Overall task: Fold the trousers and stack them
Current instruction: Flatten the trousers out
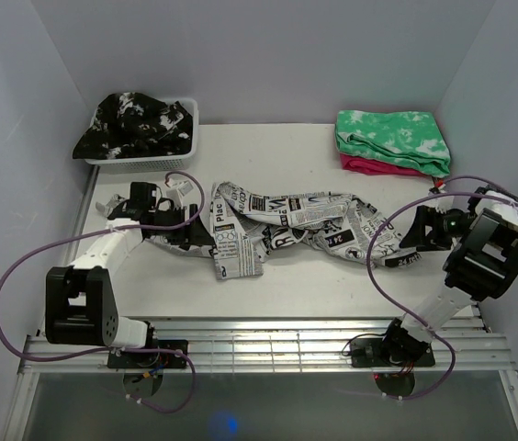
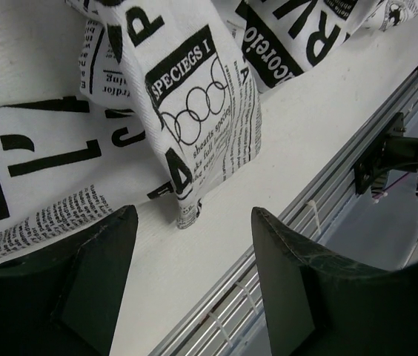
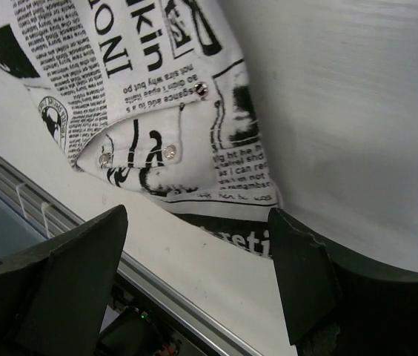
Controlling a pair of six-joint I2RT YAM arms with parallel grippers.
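Observation:
The newspaper-print trousers point(image 1: 287, 225) lie stretched and crumpled across the middle of the table, from left to right. My left gripper point(image 1: 188, 235) is open and empty at their left end. In the left wrist view the printed cloth point(image 2: 187, 119) lies just beyond my left gripper point(image 2: 194, 222), with bare table between the jaws. My right gripper point(image 1: 412, 234) is open and empty at the trousers' right end. In the right wrist view the snap-studded waist end point(image 3: 172, 148) lies just ahead of my right gripper point(image 3: 198, 222).
A white basket point(image 1: 188, 138) with a black-and-white garment point(image 1: 135, 124) stands at the back left. A folded green-and-white cloth point(image 1: 392, 138) on a pink one lies at the back right. A slatted metal rail point(image 1: 268, 344) runs along the table's near edge.

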